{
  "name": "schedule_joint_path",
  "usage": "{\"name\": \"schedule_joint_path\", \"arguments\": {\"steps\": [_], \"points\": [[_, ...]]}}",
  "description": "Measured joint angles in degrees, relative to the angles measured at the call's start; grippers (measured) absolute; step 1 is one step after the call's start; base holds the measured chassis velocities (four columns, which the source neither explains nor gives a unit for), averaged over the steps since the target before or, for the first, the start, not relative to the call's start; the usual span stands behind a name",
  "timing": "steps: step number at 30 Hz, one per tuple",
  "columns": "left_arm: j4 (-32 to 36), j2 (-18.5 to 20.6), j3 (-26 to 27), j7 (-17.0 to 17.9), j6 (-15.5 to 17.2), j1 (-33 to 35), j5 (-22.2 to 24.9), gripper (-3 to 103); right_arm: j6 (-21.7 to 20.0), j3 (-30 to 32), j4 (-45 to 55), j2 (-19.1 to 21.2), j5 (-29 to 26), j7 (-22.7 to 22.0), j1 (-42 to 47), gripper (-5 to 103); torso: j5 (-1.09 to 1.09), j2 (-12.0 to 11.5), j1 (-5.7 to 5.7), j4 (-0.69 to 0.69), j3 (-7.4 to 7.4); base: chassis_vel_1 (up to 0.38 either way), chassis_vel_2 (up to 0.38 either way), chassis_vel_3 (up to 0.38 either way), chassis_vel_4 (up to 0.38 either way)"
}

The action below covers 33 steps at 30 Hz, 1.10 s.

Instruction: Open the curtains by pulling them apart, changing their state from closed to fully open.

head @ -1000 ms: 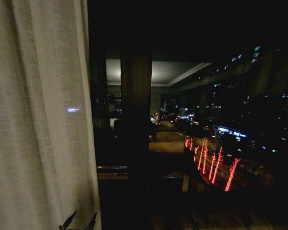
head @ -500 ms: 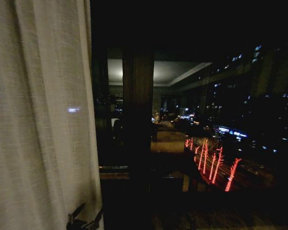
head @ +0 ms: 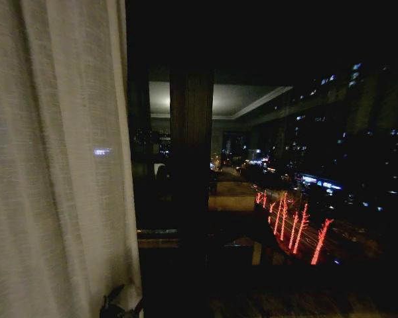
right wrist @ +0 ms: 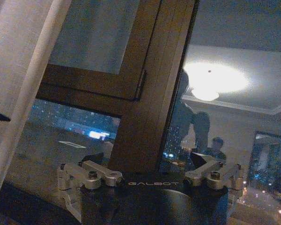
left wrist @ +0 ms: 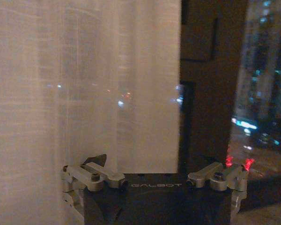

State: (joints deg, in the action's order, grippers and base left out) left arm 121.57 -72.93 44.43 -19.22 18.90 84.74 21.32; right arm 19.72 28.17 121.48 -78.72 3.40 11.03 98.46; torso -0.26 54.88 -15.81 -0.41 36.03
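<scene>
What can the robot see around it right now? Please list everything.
curtain: one panel, sheer cream-white, hanging at the left of the head view, its edge beside the dark glass.
window frame: one upright post, dark brown wood, middle of the head view, right of the curtain.
window glass: dark, showing night city lights and a reflected ceiling lamp.
red lights: a row of thin glowing strips, outside, lower right.
left gripper: one, dark, at the curtain's lower edge, fingers spread open.
right gripper: one, dark with silver links, facing the window frame, fingers open and holding nothing.
</scene>
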Motion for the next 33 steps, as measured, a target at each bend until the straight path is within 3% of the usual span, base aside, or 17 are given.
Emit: {"name": "schedule_joint_path", "arguments": {"steps": [11,14,16,18,19,21,24,26,28,29,33], "points": [[-0.8,-0.9,-1.7,5.6,0.1,-1.8,-1.5,100,0.6,-1.1,0.1,0.0,2.1,0.0,0.5,100,0.0,0.0,0.0,0.01,0.0,0.0,0.0,0.0,0.0],[-0.8,-1.1,-2.1,10.5,0.4,-2.3,-1.5,100,0.7,-1.3,0.1,0.0,2.3,0.0,0.5,100,0.01,0.0,0.0,0.0,0.0,0.0,0.0,0.0,0.0],[-0.4,-1.3,-2.2,11.9,0.7,-2.4,-1.5,100,0.7,-1.3,0.1,0.0,2.4,0.0,0.5,100,0.01,0.0,0.0,0.01,0.0,0.0,0.0,0.0,0.0],[0.9,-2.3,-2.3,16.1,1.7,-2.3,-1.5,100,0.8,-1.2,0.1,0.0,2.4,0.0,0.4,100,0.01,0.0,0.0,0.01,0.0,0.0,0.0,0.0,0.0],[0.9,-2.3,-2.3,16.1,1.7,-2.3,-1.5,100,0.8,-1.2,0.1,0.0,2.4,0.0,0.4,100,0.01,0.0,0.0,0.01,0.0,0.0,0.0,0.0,0.0],[1.6,-3.1,-2.6,20.1,2.1,-2.2,-1.8,100,0.8,-1.2,0.1,0.0,2.4,0.0,0.2,100,0.01,0.0,0.0,0.01,0.0,0.0,0.0,0.0,0.0],[1.5,-3.4,-2.8,22.8,2.3,-2.3,-2.0,100,0.8,-1.3,0.0,0.0,2.4,0.0,-0.1,100,0.01,0.0,0.01,0.01,0.0,0.0,0.0,0.0,0.0],[1.3,-3.4,-2.6,22.4,2.3,-2.4,-2.0,100,0.7,-1.6,0.0,0.0,2.4,0.0,-0.4,100,0.0,0.0,0.01,0.0,0.0,0.0,0.0,0.0,0.0],[1.3,-2.7,-1.3,17.0,3.9,-2.5,-2.4,100,0.5,-2.3,-0.2,0.0,2.5,0.1,-1.0,100,0.02,0.0,0.0,0.02,0.0,0.0,0.0,0.0,0.0],[1.3,-2.5,-1.3,16.7,5.2,-2.8,-2.8,100,0.5,-2.7,-0.2,0.0,2.6,0.2,-1.3,100,0.01,0.0,0.0,0.02,0.0,0.0,0.0,0.0,0.0],[1.3,-2.8,-2.0,20.5,5.9,-3.4,-2.8,100,0.4,-2.9,-0.3,0.0,2.6,0.4,-1.4,100,0.01,0.0,0.0,-0.01,0.0,0.0,0.0,0.0,0.0]]}}
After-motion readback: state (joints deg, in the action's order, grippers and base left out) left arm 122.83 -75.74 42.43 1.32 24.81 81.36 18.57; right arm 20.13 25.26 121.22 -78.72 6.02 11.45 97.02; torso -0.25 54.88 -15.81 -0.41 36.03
